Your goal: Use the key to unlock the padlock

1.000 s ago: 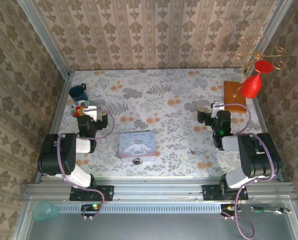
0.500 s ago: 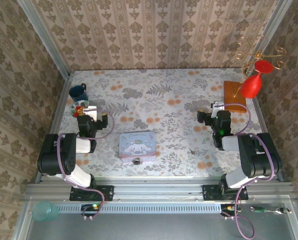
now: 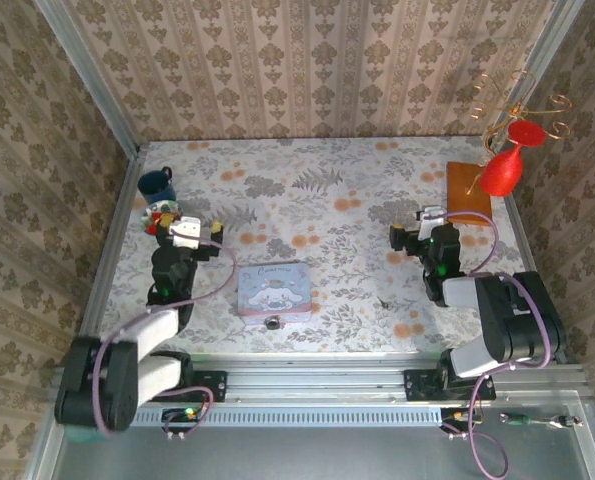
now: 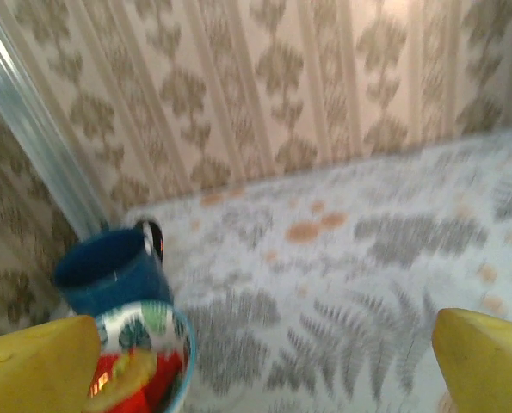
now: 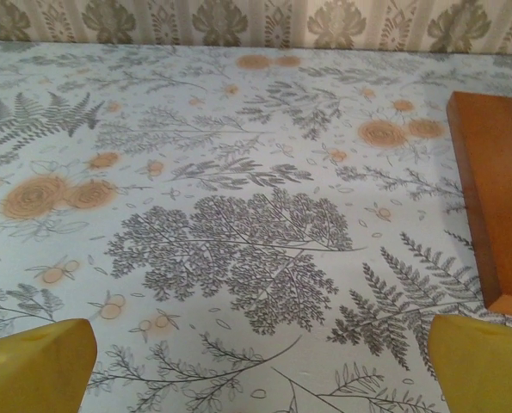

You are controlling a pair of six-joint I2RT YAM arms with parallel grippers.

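Just then the left arm [image 3: 142, 335] had unfolded, its pincer [image 3: 189, 233] released and empty near the mug [image 3: 157, 183]. The right pincer [image 3: 424, 228] was released too. The padlock [image 3: 273, 322] sat against the tin [image 3: 274, 288] and the key [image 3: 382, 300] lay apart on the tabletop [image 3: 327, 200], both untouched, so the reach was probably only beginning.

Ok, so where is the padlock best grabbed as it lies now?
Probably by its dark body, straight down from above. The padlock lies at the near edge of the tin box, which blocks the far side, so close on it from left and right. Its loop is too small to judge.
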